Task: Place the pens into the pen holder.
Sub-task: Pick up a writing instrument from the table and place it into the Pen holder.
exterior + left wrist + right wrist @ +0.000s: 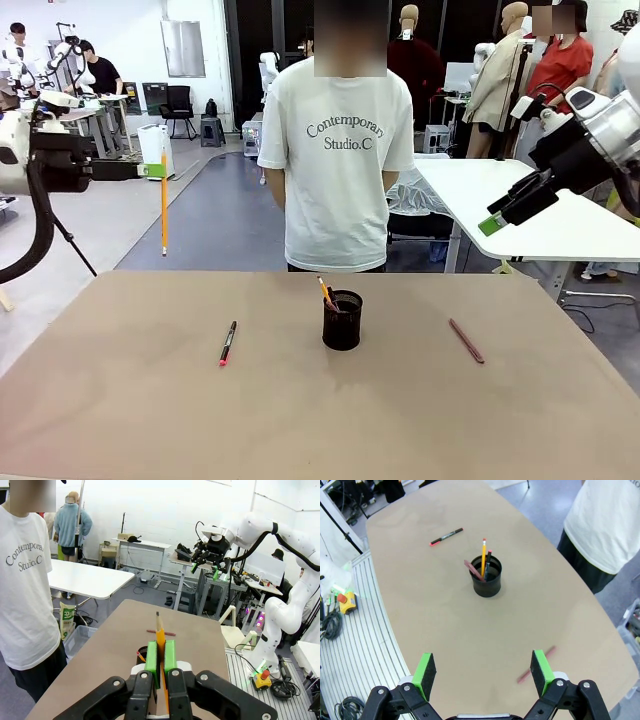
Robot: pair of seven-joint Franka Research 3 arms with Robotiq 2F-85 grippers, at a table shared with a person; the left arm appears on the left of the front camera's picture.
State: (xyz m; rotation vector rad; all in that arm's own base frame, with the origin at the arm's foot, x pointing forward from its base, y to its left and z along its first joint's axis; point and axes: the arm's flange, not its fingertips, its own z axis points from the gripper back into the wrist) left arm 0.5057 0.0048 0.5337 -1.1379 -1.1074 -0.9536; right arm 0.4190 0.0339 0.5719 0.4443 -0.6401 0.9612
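Left gripper (161, 656) tight on yellow pencil (160, 630) — right gripper (484, 666) agape — shirt (335, 190): "Contemporary Studio.C"

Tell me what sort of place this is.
Most likely a robotics lab. The white right arm is mounted beside the brown table. An emergency-stop box with cables lies on the slatted metal base, and a white workbench stands on the open floor behind.

Tan table (120, 400) — pen holder (342, 322) centre, black-red pen (228, 343), maroon pen (466, 341).
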